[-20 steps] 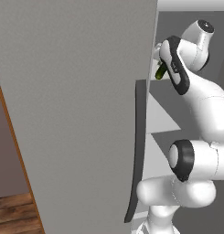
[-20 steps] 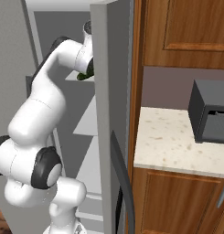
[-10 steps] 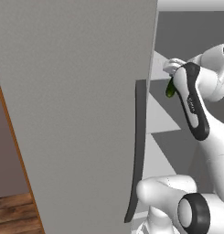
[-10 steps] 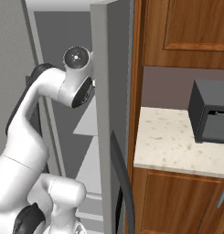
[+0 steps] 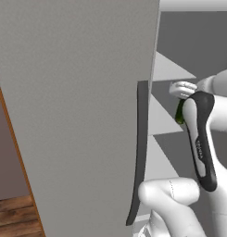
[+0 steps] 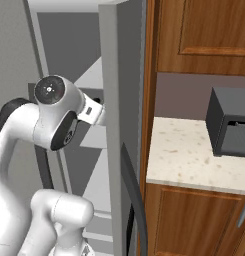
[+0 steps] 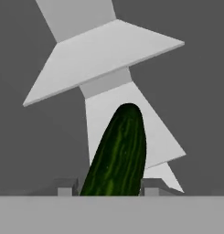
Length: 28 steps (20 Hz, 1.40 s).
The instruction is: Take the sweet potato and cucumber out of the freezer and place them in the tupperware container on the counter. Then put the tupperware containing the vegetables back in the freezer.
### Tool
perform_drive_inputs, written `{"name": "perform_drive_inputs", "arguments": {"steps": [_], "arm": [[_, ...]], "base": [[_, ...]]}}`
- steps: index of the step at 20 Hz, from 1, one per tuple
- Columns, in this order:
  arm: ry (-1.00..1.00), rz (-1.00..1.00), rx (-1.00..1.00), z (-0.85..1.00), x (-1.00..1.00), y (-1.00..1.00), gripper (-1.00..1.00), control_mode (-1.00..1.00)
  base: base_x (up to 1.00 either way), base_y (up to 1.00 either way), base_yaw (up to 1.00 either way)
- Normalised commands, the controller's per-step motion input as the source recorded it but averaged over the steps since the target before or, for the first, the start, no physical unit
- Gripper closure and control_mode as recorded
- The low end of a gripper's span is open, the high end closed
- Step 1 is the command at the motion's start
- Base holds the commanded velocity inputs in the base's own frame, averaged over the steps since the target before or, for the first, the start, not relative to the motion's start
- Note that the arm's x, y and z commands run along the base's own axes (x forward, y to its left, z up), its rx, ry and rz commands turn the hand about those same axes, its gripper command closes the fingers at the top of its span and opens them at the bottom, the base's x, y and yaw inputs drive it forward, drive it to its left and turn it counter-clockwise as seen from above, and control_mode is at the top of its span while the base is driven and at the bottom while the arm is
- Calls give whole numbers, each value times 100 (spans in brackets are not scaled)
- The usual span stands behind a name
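- One cucumber [image 7: 117, 153] is sitting clamped between the two fingertips [image 7: 66, 187] of the gripper [image 7: 109, 189], its green striped body rising from between them toward the freezer's white shelves [image 7: 104, 57] in the hand view.
- In the left base view, a sliver of the cucumber [image 5: 179, 113] is showing green just behind the dark-trimmed wrist, in front of the grey freezer interior.
- The white arm [image 6: 51, 117] is drawing back out of the freezer [image 5: 82, 115], whose flat grey left door is standing shut with its long dark curved handle [image 5: 140, 152] facing the camera.
- To the right, a beige speckled counter [image 6: 189, 157] is carrying a dark-grey microwave [image 6: 229, 122] above brown wooden cabinet doors [image 6: 189, 220].
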Motion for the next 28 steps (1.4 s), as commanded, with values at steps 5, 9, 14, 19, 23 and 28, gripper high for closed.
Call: {"name": "perform_drive_inputs", "arguments": {"steps": [5,9,14,19,23,28], "arm": [[28,0,-5,-15,-41,23,100,-100],[28,0,-4,-15,-26,29,100,-100],[0,0,-1,-6,-57,12,100,100],[0,0,0,0,0,0,100,100],[0,0,0,0,0,0,100,100],[0,0,0,0,0,0,100,100]], "base": [[0,0,0],[0,0,0],[-40,5,0],[-100,5,0],[-100,3,0],[-95,-19,-4]]}}
